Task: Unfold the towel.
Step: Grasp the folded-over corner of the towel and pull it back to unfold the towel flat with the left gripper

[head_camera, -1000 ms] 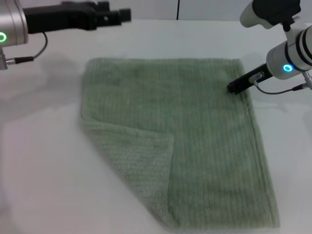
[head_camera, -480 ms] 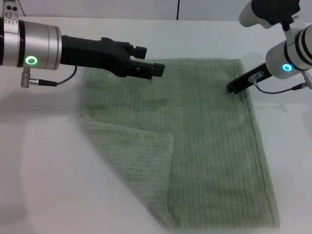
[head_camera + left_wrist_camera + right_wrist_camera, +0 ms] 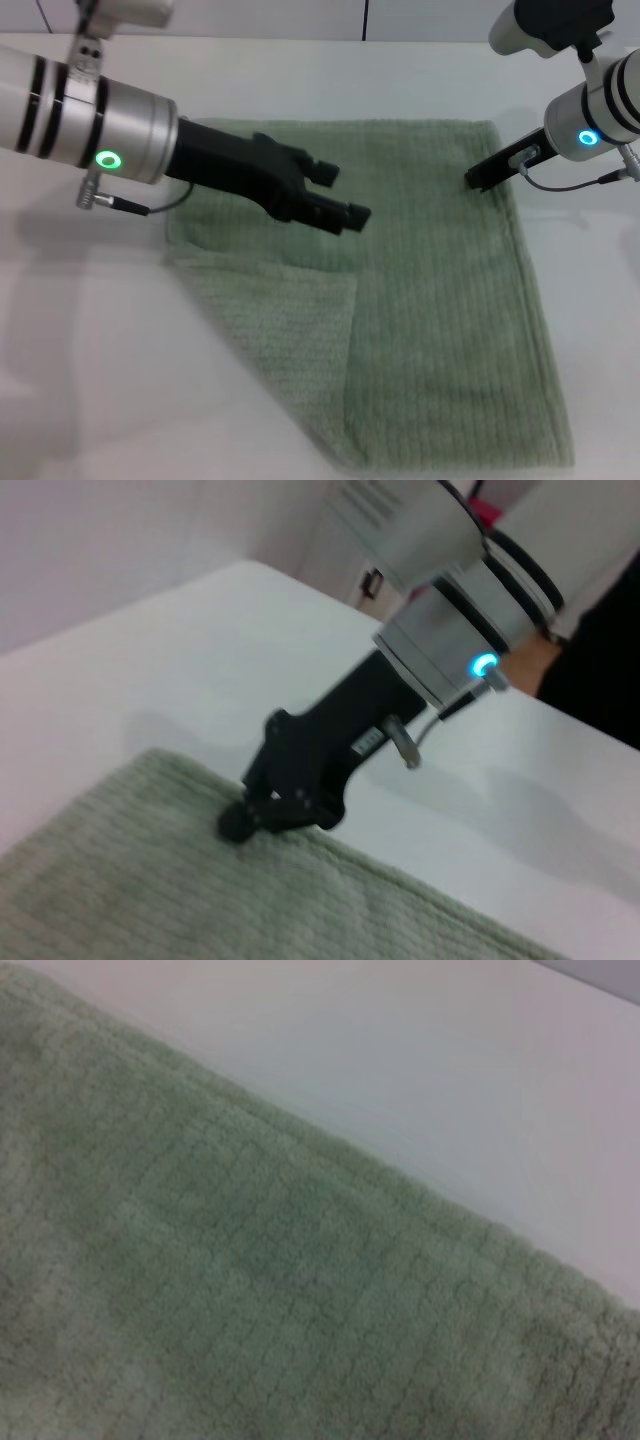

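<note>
The sage-green towel lies spread on the white table, with its near-left corner folded over into a triangular flap. My left gripper hovers open over the towel's left-centre, just beyond the flap, with nothing between its fingers. My right gripper rests shut on the towel's far-right edge. In the left wrist view the right gripper touches the towel at its border. The right wrist view shows only the towel and bare table.
The white table surrounds the towel on the left, right and far sides. A wall with a dark vertical seam stands behind the table. The towel's near edge lies close to the table's front.
My left arm has swung from the far-left corner in over the towel, toward its middle and nearer the flap. The right arm and the towel have not moved.
</note>
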You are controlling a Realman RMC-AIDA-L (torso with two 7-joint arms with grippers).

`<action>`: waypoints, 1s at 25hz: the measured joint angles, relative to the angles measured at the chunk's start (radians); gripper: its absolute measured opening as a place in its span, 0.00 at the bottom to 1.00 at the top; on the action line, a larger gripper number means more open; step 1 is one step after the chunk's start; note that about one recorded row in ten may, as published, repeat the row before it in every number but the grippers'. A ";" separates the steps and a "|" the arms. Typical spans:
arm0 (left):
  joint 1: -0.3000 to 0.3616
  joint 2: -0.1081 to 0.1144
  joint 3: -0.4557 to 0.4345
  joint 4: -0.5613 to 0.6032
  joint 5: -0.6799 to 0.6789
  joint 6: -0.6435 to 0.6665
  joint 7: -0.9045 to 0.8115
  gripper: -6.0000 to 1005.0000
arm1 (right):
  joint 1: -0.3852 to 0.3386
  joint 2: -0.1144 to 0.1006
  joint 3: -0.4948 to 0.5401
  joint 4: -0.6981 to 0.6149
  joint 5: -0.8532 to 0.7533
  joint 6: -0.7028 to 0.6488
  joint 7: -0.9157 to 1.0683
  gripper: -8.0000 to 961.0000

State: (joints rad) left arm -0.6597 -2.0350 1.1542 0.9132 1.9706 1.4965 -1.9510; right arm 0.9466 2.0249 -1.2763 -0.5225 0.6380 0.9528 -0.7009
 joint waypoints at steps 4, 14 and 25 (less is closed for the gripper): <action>-0.013 -0.017 0.000 -0.002 0.039 0.009 0.000 0.83 | 0.002 0.000 -0.001 0.004 0.000 -0.003 0.000 0.01; -0.030 -0.027 0.022 -0.020 0.056 -0.008 0.002 0.83 | 0.007 0.000 -0.001 0.006 0.000 -0.003 0.000 0.01; -0.059 -0.033 0.133 -0.121 0.049 -0.103 0.014 0.83 | 0.012 0.000 -0.003 0.006 0.000 -0.003 0.000 0.01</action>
State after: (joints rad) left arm -0.7188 -2.0678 1.2871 0.7918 2.0198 1.3937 -1.9369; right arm 0.9584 2.0248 -1.2792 -0.5169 0.6381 0.9495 -0.7009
